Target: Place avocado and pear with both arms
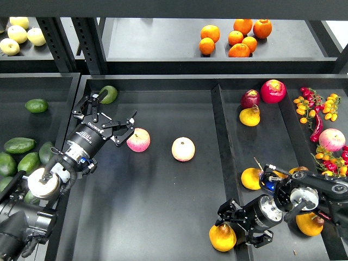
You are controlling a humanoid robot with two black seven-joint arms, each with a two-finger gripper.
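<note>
Head view: pear (pixel 222 237) beside right pincer (pixel 235 224) fingers.

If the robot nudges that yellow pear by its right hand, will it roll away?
Probably not far. The pear looks fat at the bottom and narrow on top, so it would likely wobble or curl round, not run straight. Its skin looks smooth and shiny, so it might slip in the right gripper. It seems solid, not squishy.
</note>
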